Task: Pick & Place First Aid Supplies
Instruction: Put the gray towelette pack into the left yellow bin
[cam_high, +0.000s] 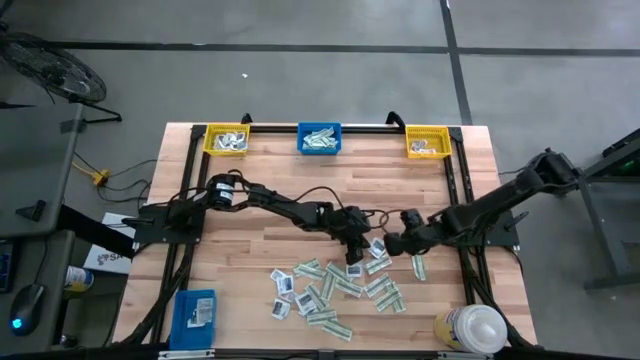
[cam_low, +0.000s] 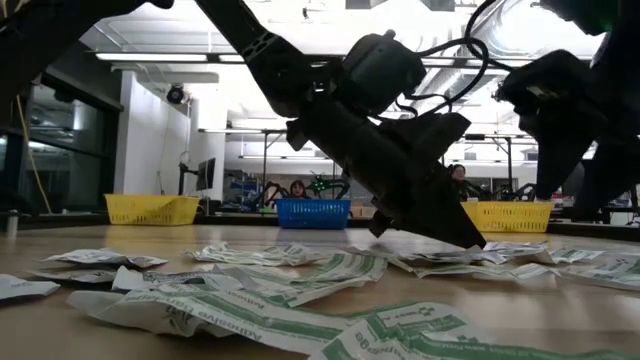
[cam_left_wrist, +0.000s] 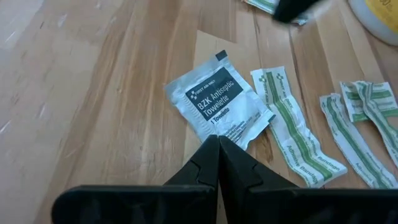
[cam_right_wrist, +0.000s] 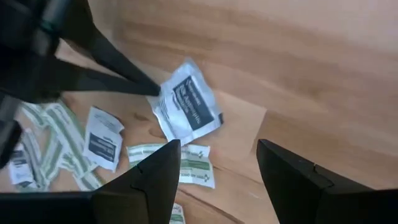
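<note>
The left gripper (cam_left_wrist: 219, 144), fingers pinched together, grips the towelette packet (cam_left_wrist: 217, 104) by its near edge. Lift straight up, clear of the strips (cam_left_wrist: 298, 127) alongside. The right gripper (cam_right_wrist: 217, 165) hangs half open and empty just beside it.

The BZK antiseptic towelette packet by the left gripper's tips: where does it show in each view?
High view: the towelette packet lies mid-table, between the two grippers.
Low view: cannot pick it out; the arm hides that spot.
Left wrist view: the packet lies just ahead of the shut left gripper.
Right wrist view: the packet lies beyond the open right gripper.
Shared landmark: the left gripper's tip at the packet's edge.
</note>
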